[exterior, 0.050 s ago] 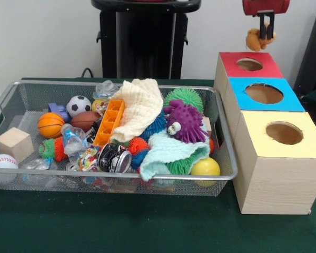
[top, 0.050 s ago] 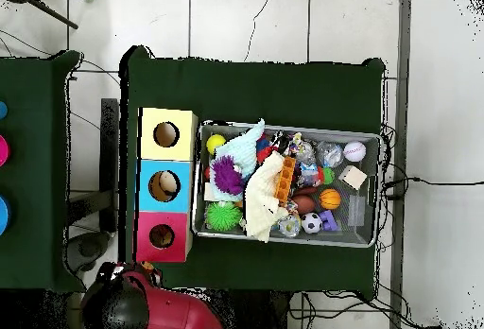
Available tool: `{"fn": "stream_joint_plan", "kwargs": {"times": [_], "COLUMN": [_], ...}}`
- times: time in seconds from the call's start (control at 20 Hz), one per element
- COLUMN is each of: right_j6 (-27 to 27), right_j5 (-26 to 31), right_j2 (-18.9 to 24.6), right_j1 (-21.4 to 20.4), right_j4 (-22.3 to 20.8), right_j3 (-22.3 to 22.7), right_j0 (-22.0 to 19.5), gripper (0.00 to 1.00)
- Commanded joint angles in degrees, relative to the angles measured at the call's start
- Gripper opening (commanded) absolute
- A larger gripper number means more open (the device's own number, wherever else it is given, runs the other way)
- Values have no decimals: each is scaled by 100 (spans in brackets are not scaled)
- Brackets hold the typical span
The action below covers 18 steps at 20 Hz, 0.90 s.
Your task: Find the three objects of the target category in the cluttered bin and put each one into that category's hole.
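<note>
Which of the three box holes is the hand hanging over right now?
None; the nearest is the red-topped hole, farthest back in the front view. The hand, holding a small tan toy, hangs just behind its box, not the blue or yellow.

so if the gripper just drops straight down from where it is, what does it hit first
Most likely the table just behind the red box. The gripper points down, shut on a small tan toy, and hangs just behind that box. Depth is unclear, so it could land on the box's back edge.

The front view sits low and close across the table, facing the wire bin [exterior, 0.050 s ago: 221, 132] and the three-hole wooden box [exterior, 0.050 s ago: 276, 174]. The overhead view looks straight down from high up, taking in both, the whole green table [top, 0.050 s ago: 255, 84] and surrounding floor [top, 0.050 s ago: 284, 23].
</note>
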Motion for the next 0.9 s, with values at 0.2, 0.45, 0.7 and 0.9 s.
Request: {"fn": "stream_joint_plan", "kwargs": {"times": [0.2, 0.45, 0.7, 0.9], "right_j6": [981, 934, 968, 1020], "right_j5": [186, -239, -491, -670], "right_j2": [-795, -783, -837, -841], "right_j1": [156, 349, 465, 452], "right_j4": [-149, -200, -233, -259], "right_j3": [-721, -741, -817, -848], "right_j0": [219, 184, 205, 228], "gripper": [0, 0, 0, 0]}}
